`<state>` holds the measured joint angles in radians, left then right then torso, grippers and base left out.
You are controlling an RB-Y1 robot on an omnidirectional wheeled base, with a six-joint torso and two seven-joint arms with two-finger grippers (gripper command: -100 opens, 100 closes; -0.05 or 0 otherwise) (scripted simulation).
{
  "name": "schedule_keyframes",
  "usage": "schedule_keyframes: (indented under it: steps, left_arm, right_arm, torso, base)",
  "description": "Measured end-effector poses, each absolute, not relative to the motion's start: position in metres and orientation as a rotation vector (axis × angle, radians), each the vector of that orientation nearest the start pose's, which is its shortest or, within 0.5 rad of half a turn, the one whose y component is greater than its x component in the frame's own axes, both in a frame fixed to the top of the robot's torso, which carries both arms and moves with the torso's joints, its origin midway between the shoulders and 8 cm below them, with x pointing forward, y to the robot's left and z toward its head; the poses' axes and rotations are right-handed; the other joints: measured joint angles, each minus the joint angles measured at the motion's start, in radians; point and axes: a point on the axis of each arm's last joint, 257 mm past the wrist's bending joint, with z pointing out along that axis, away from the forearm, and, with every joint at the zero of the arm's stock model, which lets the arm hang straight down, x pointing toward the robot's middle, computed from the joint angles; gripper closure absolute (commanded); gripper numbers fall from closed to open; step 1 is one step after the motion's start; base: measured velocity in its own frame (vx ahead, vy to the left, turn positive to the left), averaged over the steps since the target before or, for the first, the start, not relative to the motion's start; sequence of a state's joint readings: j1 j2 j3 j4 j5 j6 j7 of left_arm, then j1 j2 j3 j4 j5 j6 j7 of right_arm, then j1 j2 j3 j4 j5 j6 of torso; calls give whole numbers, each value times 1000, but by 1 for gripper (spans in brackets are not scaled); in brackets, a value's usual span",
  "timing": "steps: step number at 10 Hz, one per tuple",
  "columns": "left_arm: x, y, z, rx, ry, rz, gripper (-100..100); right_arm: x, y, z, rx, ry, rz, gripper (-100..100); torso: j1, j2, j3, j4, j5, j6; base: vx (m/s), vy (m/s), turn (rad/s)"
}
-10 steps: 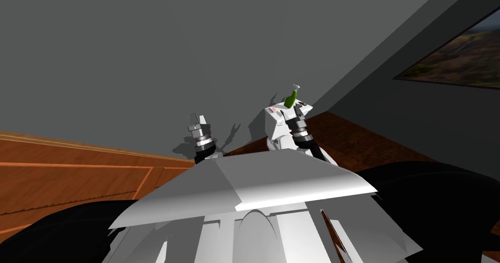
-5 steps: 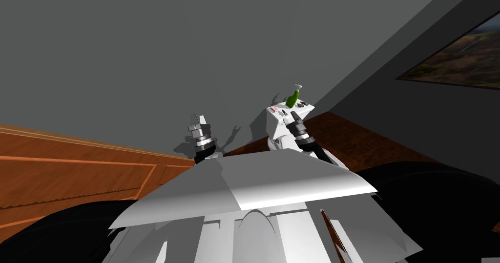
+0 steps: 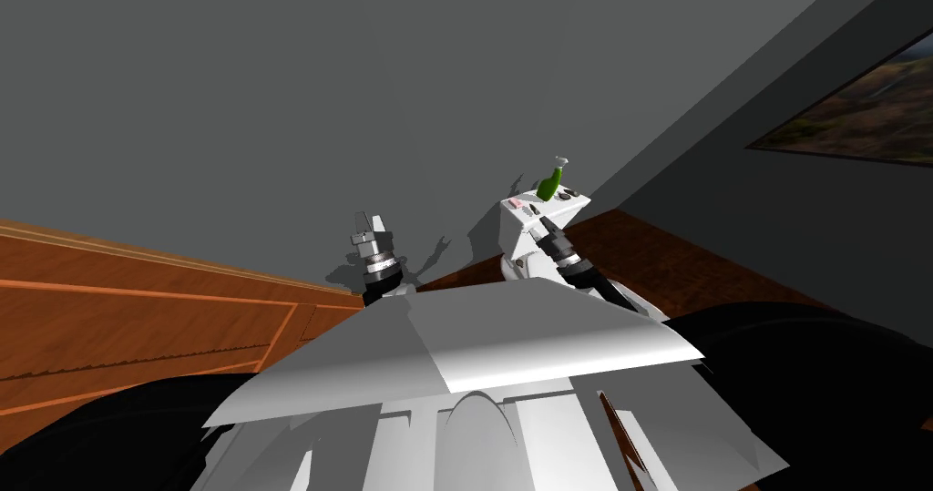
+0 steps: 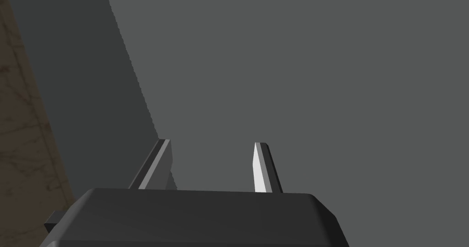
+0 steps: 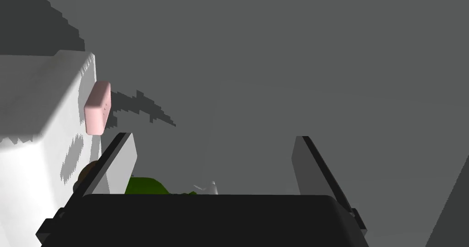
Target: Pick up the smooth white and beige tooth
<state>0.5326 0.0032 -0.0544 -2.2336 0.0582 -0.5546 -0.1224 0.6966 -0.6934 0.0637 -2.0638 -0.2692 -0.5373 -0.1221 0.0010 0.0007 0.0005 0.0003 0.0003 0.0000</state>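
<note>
At one o'clock, by the white stand [image 5: 36, 97], the right claw [image 5: 211, 137] hangs spread near a green bottle [image 3: 548, 185] and pink bar [image 5: 97, 107]; the tooth is indistinguishable there, so re-aiming should precede closing.

Lighting harsh and uneven; edges sharp throughout. The grey wall [image 3: 364, 76] reads flat. Hard, stair-stepped shadows fall on it beside the left hand [image 3: 370, 219] and behind the pink bar [image 5: 97, 107]. The white counter [image 3: 538, 217] is the brightest surface. Head view rolled, walls splayed towards the corners.
</note>
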Motion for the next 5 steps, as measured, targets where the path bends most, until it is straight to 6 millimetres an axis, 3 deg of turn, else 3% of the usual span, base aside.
schedule_keyframes:
  steps: [3,5]
  left_arm:
    - [342,273,3,-672,625,-1261,0]
    - [342,273,3,-672,625,-1261,0]
  right_arm:
    - [327,-311,-174,823,1399,1338,-100]
    - [323,-315,-183,814,1460,1318,-100]
  torso:
    - [1,0,0,0,0,0]
    - [0,0,0,0,0,0]
  base:
    - [-9,38,27]
    - [-9,26,24]
